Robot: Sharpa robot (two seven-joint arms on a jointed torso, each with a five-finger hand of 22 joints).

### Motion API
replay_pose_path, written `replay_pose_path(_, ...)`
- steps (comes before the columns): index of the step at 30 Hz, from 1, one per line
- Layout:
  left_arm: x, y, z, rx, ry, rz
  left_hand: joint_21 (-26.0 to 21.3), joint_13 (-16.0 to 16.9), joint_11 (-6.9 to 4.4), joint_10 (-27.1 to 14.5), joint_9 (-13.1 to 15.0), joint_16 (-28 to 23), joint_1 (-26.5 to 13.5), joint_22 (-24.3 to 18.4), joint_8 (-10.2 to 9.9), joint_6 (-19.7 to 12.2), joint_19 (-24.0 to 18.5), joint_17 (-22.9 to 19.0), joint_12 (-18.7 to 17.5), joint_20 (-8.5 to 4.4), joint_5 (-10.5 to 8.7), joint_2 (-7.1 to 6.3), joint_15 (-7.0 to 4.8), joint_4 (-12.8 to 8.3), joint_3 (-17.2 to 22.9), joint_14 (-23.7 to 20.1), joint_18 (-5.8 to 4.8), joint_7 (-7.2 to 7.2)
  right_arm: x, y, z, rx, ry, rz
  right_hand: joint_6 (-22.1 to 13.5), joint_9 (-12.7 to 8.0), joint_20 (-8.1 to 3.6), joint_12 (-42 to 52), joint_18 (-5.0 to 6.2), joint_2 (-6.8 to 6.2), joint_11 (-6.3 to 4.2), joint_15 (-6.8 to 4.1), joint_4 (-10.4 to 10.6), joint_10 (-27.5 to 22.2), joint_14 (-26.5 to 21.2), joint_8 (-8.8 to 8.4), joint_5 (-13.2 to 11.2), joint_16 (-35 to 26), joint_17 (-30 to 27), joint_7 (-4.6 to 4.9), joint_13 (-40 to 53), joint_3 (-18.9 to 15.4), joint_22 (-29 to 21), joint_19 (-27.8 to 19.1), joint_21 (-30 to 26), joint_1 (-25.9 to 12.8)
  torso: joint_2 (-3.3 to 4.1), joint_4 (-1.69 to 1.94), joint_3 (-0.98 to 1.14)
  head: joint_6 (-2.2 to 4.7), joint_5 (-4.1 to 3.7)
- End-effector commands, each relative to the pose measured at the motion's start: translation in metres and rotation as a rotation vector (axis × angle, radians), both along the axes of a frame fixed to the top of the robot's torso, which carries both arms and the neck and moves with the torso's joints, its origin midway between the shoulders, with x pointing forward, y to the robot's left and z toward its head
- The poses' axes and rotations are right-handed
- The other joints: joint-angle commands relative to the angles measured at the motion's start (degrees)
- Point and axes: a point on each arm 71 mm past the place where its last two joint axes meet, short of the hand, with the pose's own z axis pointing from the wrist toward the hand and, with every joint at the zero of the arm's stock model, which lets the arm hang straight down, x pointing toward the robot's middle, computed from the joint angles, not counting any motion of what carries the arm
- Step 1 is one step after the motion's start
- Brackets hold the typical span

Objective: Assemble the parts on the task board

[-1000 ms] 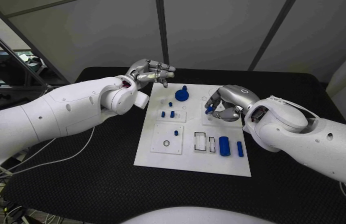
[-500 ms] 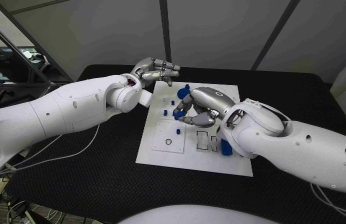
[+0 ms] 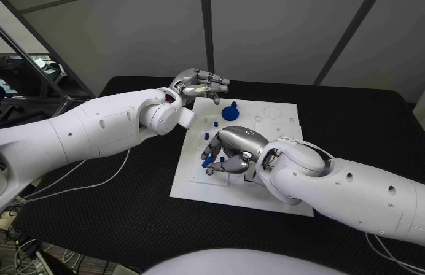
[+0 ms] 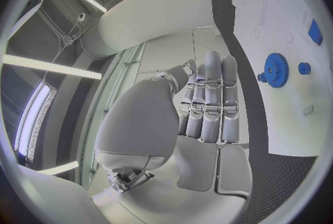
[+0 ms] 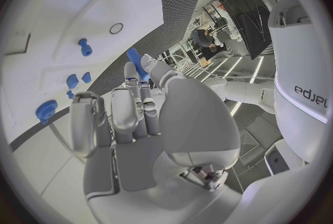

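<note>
The white task board [image 3: 196,188] lies mid-table. My right hand [image 3: 234,151] hovers low over its left middle and pinches a small blue peg [image 3: 208,162] between thumb and finger; the peg [image 5: 136,63] points at the board [image 5: 41,19] near a round hole [image 5: 116,28]. A blue gear [image 3: 230,112] stands at the board's far end, with small blue pieces [image 3: 207,136] just in front of it. My left hand [image 3: 204,83] hangs above the board's far left corner, fingers [image 4: 211,96] straight and holding nothing. The gear [image 4: 275,70] lies ahead of it.
The black table [image 3: 106,207] surrounds the board on all sides. My right forearm [image 3: 345,186] covers the board's near right part. A short blue pin [image 5: 85,46] and two small blue blocks [image 5: 72,80] stand in the board beside the gear [image 5: 46,110].
My right hand has carried the blue peg from the board's right side across to its left middle. The left hand has kept its place at the far left corner.
</note>
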Motion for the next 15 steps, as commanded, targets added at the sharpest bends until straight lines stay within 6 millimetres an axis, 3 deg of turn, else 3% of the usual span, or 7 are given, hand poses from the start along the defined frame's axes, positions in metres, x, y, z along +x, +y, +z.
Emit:
replay_pose_path(1,0.0,-0.002,0.001,-0.009,0.0,-0.013,-0.2,-0.1,0.38,-0.2,-0.1,-0.4,0.1,-0.1,-0.3,0.2,-0.3,-0.1,0.3,0.14,-0.26,0.64,0.15,-0.1,-0.2,-0.2,-0.7,0.25,0.0,0.002,-0.007,-0.053,0.03,0.013,0.0,0.0,-0.41,-0.3,-0.4,0.44,0.23,-0.39,0.0,-0.4,0.5,-0.23,0.3,-0.1,0.0,0.49,-0.1,0.3,7.0,1.6,-0.2,-0.4,-0.04,-0.04,0.1,-0.11,0.09)
replay_pose_path(15,0.001,-0.002,0.001,-0.008,0.002,-0.013,-0.2,-0.1,0.38,-0.2,-0.1,-0.4,0.1,-0.1,-0.3,0.2,-0.3,-0.1,0.3,0.14,-0.26,0.64,0.15,-0.1,-0.2,-0.2,-0.7,0.25,-0.001,0.005,-0.019,-0.14,0.052,0.013,-0.1,0.0,-0.4,-0.3,-0.42,0.52,0.25,-0.37,0.0,-0.4,0.5,-0.29,0.4,-0.1,0.0,0.51,-0.1,0.4,7.1,1.7,-0.2,-0.4,-0.02,0.01,0.06,-0.31,0.16)
